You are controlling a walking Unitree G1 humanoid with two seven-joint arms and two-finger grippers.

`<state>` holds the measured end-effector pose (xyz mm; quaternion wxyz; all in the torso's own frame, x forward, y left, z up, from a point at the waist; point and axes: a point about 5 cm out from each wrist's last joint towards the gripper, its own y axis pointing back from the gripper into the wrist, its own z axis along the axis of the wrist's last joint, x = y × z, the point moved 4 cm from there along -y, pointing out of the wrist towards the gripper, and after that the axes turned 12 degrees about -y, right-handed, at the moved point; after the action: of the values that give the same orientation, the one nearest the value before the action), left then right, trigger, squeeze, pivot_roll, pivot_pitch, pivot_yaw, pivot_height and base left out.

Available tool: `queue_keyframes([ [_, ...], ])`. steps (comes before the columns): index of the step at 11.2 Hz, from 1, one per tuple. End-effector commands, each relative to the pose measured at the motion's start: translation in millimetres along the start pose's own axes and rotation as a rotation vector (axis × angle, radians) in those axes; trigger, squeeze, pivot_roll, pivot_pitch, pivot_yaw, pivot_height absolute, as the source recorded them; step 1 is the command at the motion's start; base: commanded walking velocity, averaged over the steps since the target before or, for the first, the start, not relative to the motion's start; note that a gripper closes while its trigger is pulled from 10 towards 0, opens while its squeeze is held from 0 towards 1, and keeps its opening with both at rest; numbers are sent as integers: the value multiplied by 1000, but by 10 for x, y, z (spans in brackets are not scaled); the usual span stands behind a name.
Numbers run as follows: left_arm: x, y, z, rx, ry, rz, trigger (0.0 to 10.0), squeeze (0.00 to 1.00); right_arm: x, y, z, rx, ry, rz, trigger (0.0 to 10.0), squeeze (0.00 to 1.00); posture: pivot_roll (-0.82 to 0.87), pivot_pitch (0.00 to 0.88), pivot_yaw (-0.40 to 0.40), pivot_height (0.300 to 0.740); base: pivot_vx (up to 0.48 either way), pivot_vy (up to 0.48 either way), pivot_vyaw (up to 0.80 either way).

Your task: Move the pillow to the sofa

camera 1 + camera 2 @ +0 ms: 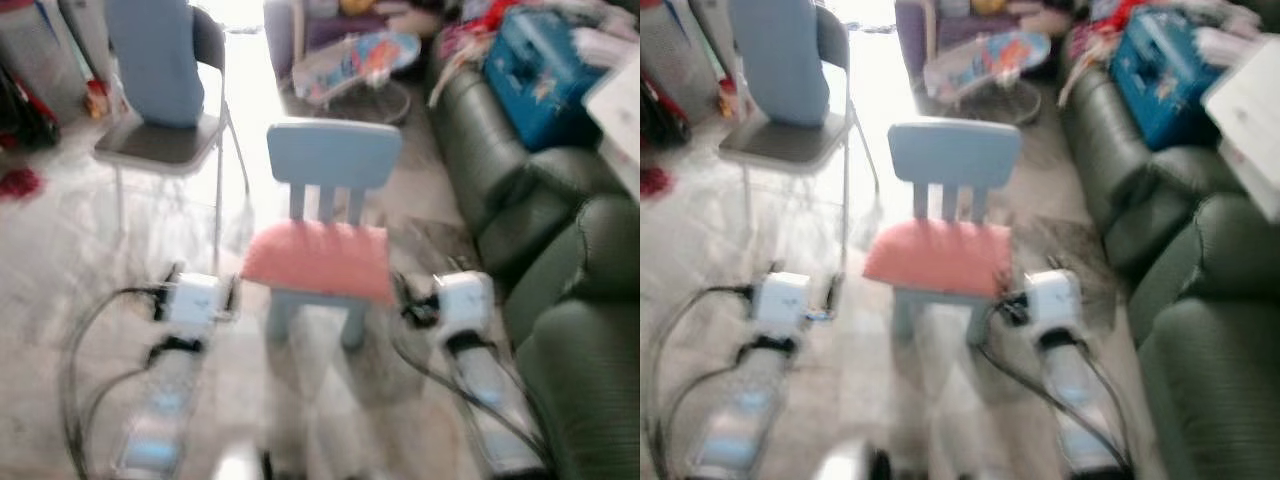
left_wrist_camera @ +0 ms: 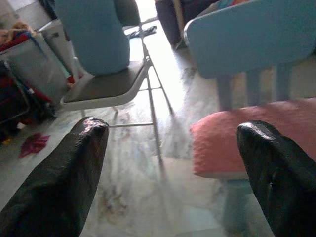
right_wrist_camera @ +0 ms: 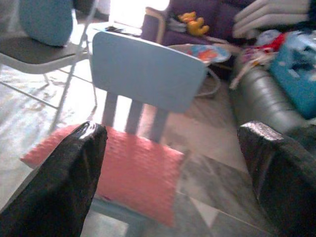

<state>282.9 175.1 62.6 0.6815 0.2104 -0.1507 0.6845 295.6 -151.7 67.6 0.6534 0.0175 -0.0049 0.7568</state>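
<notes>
**On the little blue chair, the pink pillow lay between two released grippers**

On the seat of a small light-blue child's chair (image 1: 333,160) lay the pink pillow (image 1: 318,260), flat and covering the seat, its front edge overhanging slightly. The chair stood on the pale marbled floor (image 1: 60,260), its slatted back toward the far side of the room.

The left gripper (image 2: 173,163) was held low to the left of the chair, its two black fingers (image 2: 64,173) spread wide apart and grasping nothing; through the gap its wrist view showed the pillow's near corner and the floor. The right gripper (image 3: 173,168) was held low to the right of the chair, likewise released, fingers (image 3: 64,173) wide apart, with the pillow seen between them. Neither touched the pillow. Both silver arms, each with a white wrist block and dark cables, reached forward on either side of the chair in the blurred head views.

To the right ran the dark green sofa (image 1: 560,300), close beside the right arm, with a blue case (image 1: 535,75) lying on its far cushions among scattered clothes. Behind and to the left of the small chair stood a grey folding chair (image 1: 170,140) carrying a light-blue cushion (image 1: 155,55) propped against its back. Farther back sat a colourful baby bouncer (image 1: 355,60).
</notes>
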Motion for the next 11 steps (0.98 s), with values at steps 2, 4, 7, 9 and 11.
queue_keyframes([
  [2, -48, -16, 82, -26, -1, -5, 10000, 0, -126, 35, -10, 5, 14, -33, 10000, 0, -11, 84, -40, 740, 480, 0, 0],
  [4, -46, -18, 85, -27, 3, -2, 10000, 0, -115, 28, -8, 6, 10, -28, 10000, 0, -11, 83, -41, 740, 480, 0, 0],
  [7, -33, -20, 77, -19, 13, 9, 10000, 0, -113, 24, -12, 10, 8, -22, 10000, 0, -11, 84, -46, 740, 470, 0, 0],
  [9, -22, -18, 62, -9, 22, 16, 10000, 0, -116, 25, -13, 12, 10, -20, 10000, 0, -10, 85, -47, 740, 334, 345, 0],
  [11, 6, -13, 108, -42, 20, 27, 10000, 0, -103, 23, -27, 17, 8, -14, 10000, 0, -5, 85, -50, 740, 165, 174, 0],
])
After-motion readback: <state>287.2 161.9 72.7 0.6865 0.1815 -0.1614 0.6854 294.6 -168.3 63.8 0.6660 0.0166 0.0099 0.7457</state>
